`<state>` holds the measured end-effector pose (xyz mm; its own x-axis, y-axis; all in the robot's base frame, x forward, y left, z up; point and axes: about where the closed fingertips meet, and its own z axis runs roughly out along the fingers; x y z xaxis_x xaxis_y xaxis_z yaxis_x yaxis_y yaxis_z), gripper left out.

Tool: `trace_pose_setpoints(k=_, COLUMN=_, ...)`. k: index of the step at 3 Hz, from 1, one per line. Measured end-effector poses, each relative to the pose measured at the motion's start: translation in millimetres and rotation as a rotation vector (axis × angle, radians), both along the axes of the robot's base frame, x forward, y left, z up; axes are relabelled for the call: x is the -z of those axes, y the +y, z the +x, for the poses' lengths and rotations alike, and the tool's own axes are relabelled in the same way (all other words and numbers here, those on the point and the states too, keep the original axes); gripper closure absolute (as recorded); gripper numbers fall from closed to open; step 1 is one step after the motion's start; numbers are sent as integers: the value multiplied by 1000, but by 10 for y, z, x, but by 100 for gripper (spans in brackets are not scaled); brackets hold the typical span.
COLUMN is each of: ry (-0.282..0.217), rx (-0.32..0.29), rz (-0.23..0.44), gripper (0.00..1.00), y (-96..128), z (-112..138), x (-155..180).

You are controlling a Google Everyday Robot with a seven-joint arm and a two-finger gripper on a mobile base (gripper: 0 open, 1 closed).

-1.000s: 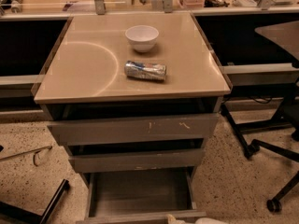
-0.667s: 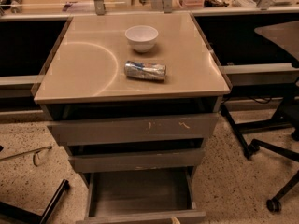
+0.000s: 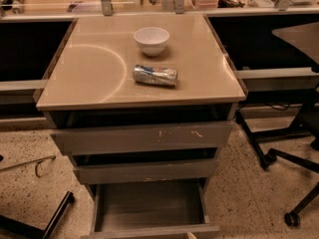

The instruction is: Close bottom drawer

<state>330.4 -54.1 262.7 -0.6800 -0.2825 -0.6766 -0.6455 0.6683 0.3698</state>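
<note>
While the two drawers above it stand only a little way out, the drawer [image 3: 149, 205] at the foot of the cabinet is drawn far out toward the camera, its front panel lying along the lower edge of the view. It is the narrowest of the three: a shallow, matte grey box with thin straight side walls, a flat bare floor and a plain front with no handle. The panel's long axis runs left to right, the box reaches back under the cabinet, and its open face looks upward. Only a small pale sliver of the gripper [image 3: 191, 236] shows at the bottom edge, just at the panel's top rim; whether it is wide or narrow I cannot tell. Above sit the middle drawer [image 3: 144, 171] and the widest top drawer [image 3: 142, 137], its grey front marked with pale scratches. On the glossy tan cabinet top [image 3: 89, 83] stand a round white bowl [image 3: 151, 40] and, just in front of it, a dented can [image 3: 155, 75] lying on its side. Speckled floor [image 3: 30, 188] surrounds the cabinet
</note>
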Motion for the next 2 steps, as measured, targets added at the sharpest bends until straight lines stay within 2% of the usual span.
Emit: trace_pose_setpoints(k=2, ry=59, rx=-59, rz=23, gripper=0, y=83, z=186, x=304)
